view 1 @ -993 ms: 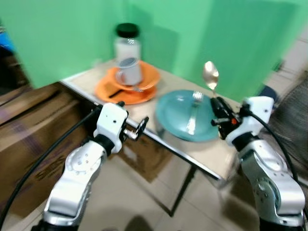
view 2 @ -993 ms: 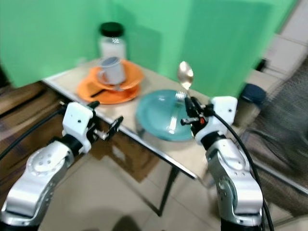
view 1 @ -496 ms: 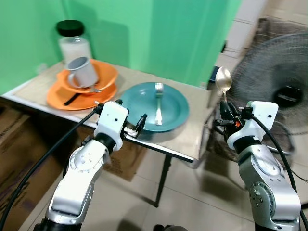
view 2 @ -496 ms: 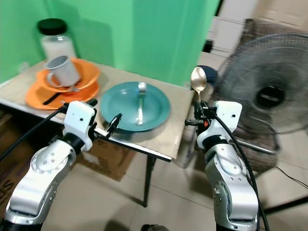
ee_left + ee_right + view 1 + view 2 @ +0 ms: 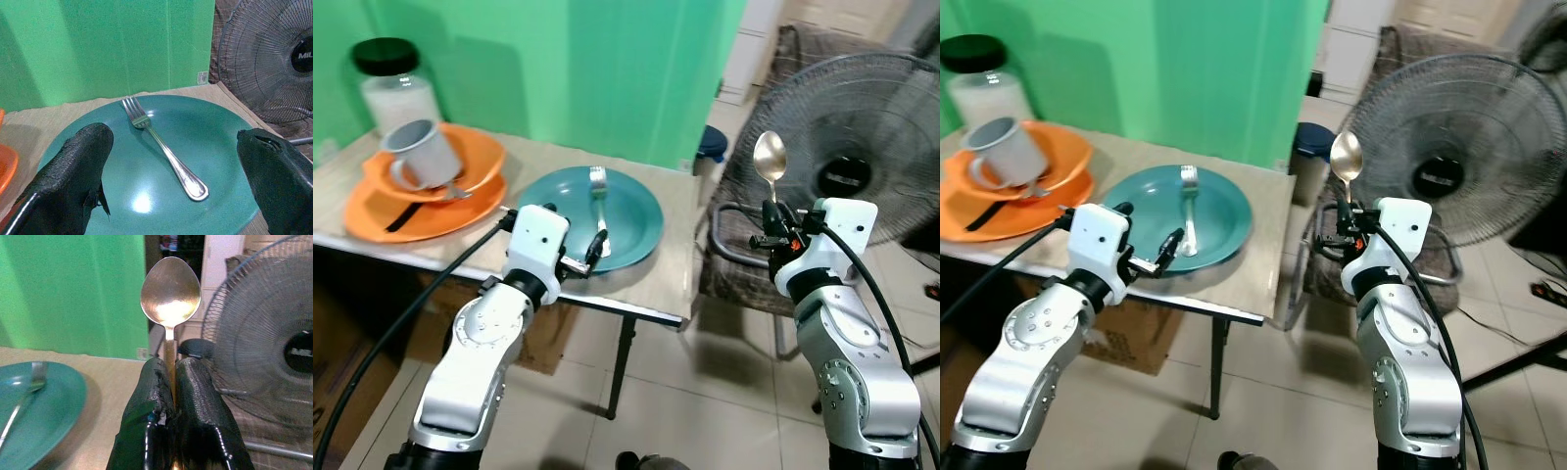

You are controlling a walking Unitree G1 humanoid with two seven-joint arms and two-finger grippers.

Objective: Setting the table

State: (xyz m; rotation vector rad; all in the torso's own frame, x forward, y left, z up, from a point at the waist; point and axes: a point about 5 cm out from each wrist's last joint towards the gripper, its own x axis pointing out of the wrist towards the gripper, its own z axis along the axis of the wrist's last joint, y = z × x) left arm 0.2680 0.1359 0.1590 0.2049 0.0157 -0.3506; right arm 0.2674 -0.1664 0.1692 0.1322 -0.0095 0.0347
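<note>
Off the counter's [image 5: 680,211] right edge, the right end effector [image 5: 771,231] pinches the spoon [image 5: 768,166] upright, bowl up. The teal plate [image 5: 641,211] with the fork [image 5: 598,199] lies to its left. The left end effector [image 5: 586,252], spread, is just beside the plate, nearer.

A table [image 5: 658,284] carries a teal plate [image 5: 636,220], orange plates [image 5: 372,211] and a jar [image 5: 393,88].

The head's two eyes look forward and down over both arms, while each wrist camera peers closely along its own fingers, all sharing the teal plate [image 5: 146,166] with the fork [image 5: 164,149] beyond the left jaws.
</note>
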